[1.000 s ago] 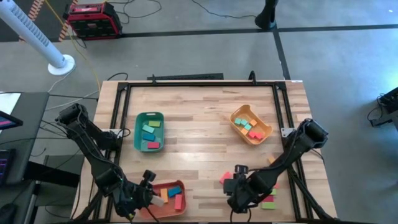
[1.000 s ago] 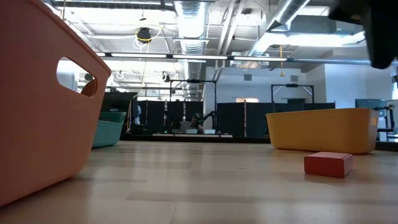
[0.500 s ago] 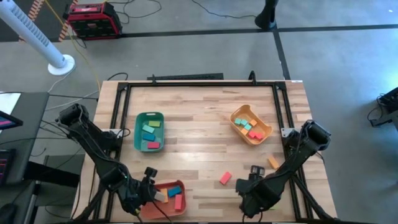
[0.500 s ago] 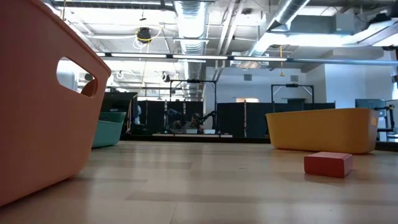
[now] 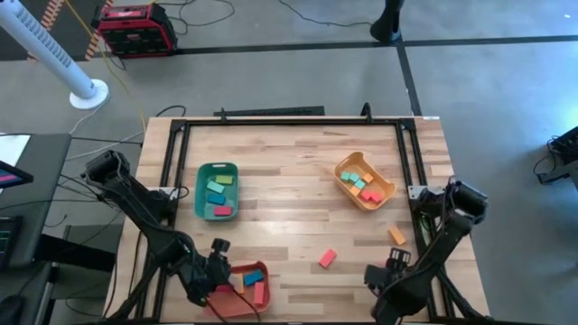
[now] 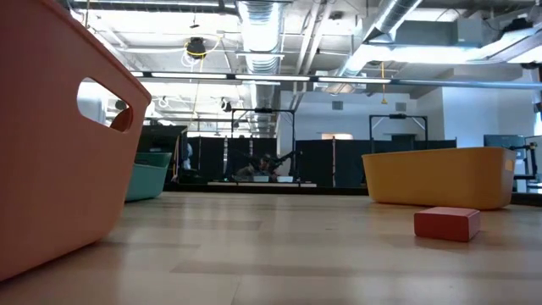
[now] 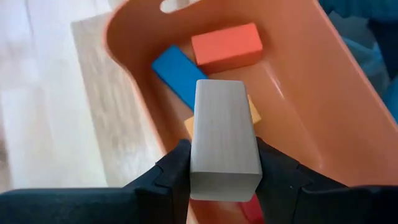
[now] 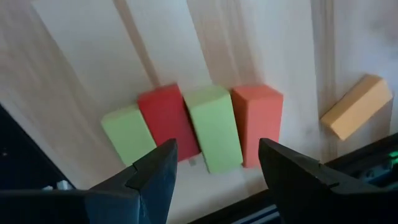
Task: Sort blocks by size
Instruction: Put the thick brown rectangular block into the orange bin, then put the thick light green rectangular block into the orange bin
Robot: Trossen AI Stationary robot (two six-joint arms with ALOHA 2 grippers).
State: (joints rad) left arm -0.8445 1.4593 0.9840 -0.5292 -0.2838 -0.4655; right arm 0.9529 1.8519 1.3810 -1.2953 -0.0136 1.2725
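Pale wood is what we see clamped in the left hand (image 7: 224,168): a plain, unpainted-looking block (image 7: 224,138) with faint grain, held upright between the dark fingers (image 7: 171,174) over the salmon-red tray (image 5: 237,291) at the table's (image 5: 289,190) near left edge. Inside that tray we make out a blue block (image 7: 179,74), an orange-red block (image 7: 226,45) and a yellow-orange block (image 7: 252,112) partly hidden behind the held one.

The right hand (image 8: 214,171) hangs with its fingers spread apart above a tight row of four blocks at the near right edge: a light green block (image 8: 125,133), a red block (image 8: 166,119), a second green block (image 8: 214,127) and a salmon block (image 8: 257,123), side by side and touching. A tan block (image 8: 357,106) lies apart from them, tilted.

Farther back on the table, we find the green tray (image 5: 217,190) on the left holding several blocks in teal, green, blue and red, and the yellow-orange tray (image 5: 364,181) on the right holding small blocks in green, teal, pink and red. A lone pink block (image 5: 327,258) lies on the bare wood between the two hands, and an orange block (image 5: 396,236) sits near the right rail.
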